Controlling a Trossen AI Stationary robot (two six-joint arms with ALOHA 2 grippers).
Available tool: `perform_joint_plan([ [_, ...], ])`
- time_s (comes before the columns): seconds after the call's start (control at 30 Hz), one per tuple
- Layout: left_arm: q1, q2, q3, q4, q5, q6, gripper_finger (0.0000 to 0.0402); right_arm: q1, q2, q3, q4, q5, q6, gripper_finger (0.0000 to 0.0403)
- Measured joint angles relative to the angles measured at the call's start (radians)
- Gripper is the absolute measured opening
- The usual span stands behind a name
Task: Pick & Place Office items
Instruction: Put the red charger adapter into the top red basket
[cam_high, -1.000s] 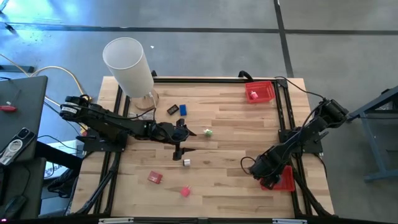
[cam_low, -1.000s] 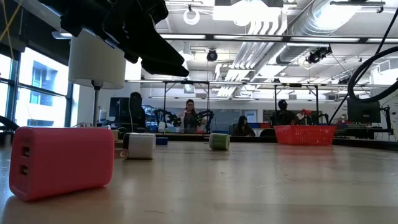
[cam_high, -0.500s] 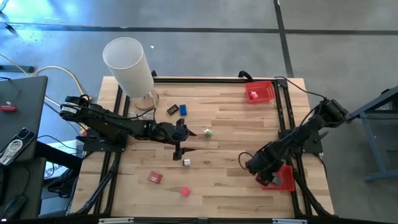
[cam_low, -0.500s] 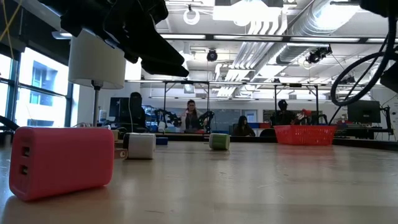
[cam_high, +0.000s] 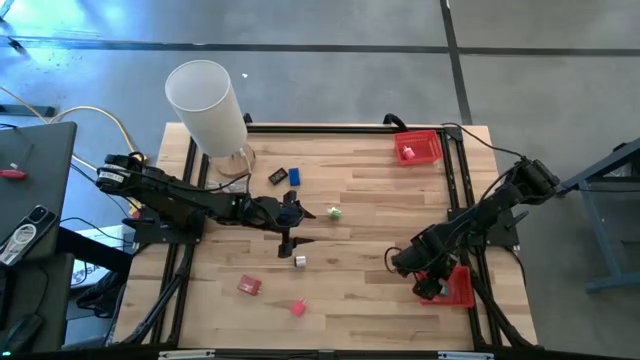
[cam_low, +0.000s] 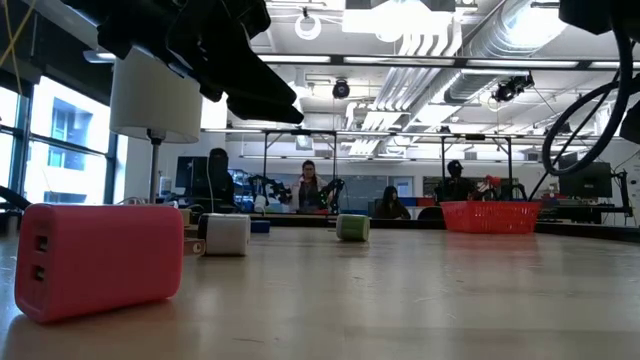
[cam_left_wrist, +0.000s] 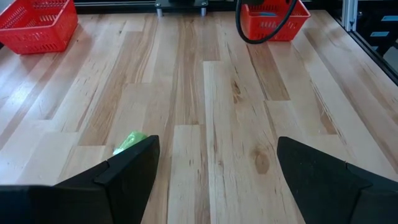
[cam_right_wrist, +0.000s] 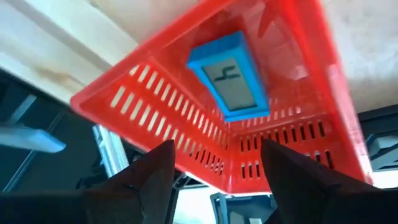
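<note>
Right gripper (cam_high: 432, 287): your fingers stand apart and empty over the near red basket (cam_right_wrist: 311, 118); the blue piece (cam_right_wrist: 229, 73) lies inside it.
Risk: lift straight, or you may catch the basket wall and drag it.
Left gripper (cam_left_wrist: 214, 168): fingers wide, empty, the green piece (cam_left_wrist: 129, 141) just beside one.
Count: two baskets; six pieces loose on the table (cam_high: 370, 210).
</note>
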Motion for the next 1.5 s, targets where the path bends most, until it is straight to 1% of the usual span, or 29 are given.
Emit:
perform_joint_plan([
  [0.23,0.0,0.0,0.0,0.0,0.0,0.002,0.0317,0.0,-0.012,0.0,-0.004,-0.003,0.025,0.0224],
  [0.4,0.0,0.0,0.0,0.0,0.0,0.003,0.0317,0.0,-0.059,0.001,-0.013,0.002,0.077,0.0224],
  [0.73,0.0,0.0,0.0,0.0,0.0,0.003,0.0317,0.001,-0.16,0.078,-0.045,0.083,0.187,0.0224],
  [0.83,0.0,0.0,0.0,-0.001,0.0,0.003,0.0317,0.001,-0.18,0.099,-0.046,0.133,0.196,0.0224],
  [1.03,-0.003,0.0,0.0,-0.026,0.0,0.003,0.0317,0.001,-0.206,0.125,-0.046,0.274,0.186,0.0224],
  [1.23,-0.012,-0.01,0.0,-0.041,0.002,-0.02,0.0317,0.003,-0.207,0.14,-0.046,0.341,0.156,0.0224],
  [1.4,-0.012,-0.078,0.0,-0.144,0.002,-0.043,0.0317,0.003,-0.207,0.141,-0.047,0.449,0.085,0.0224],
  [1.5,-0.018,-0.139,0.0,-0.214,0.019,-0.082,0.0317,0.003,-0.207,0.141,-0.046,0.55,0.051,0.0224],
])
